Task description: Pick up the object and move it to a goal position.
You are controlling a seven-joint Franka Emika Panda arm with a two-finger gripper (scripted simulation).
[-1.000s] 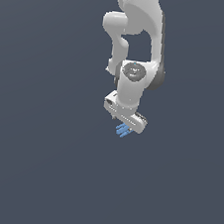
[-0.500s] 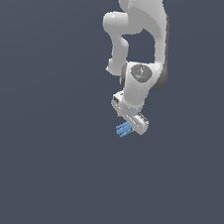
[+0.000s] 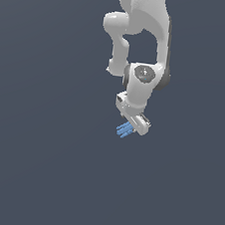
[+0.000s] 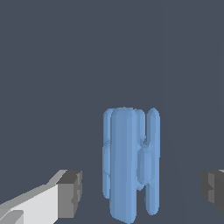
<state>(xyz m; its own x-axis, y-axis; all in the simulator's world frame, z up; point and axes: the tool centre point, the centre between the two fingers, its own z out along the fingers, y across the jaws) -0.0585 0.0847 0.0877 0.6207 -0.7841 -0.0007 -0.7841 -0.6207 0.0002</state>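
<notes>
All I see around the hand (image 3: pixel 130 128) is a flat, even slate-blue backdrop (image 3: pixel 32 164); above, below and to either side of it, I make out no walls, floor seams, furniture or windows.

Flat even simulator light, dim grey backdrop, no cast shadows, coarse pixelated edges.

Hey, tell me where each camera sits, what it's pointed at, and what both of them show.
Exterior view: off the arm, facing the white arm and its gripper, with the blue object at its tip.
Wrist view: on the wrist, looking past two grey fingertips at the object, which stands between them, untouched.
Shared: the object and the gripper.
</notes>
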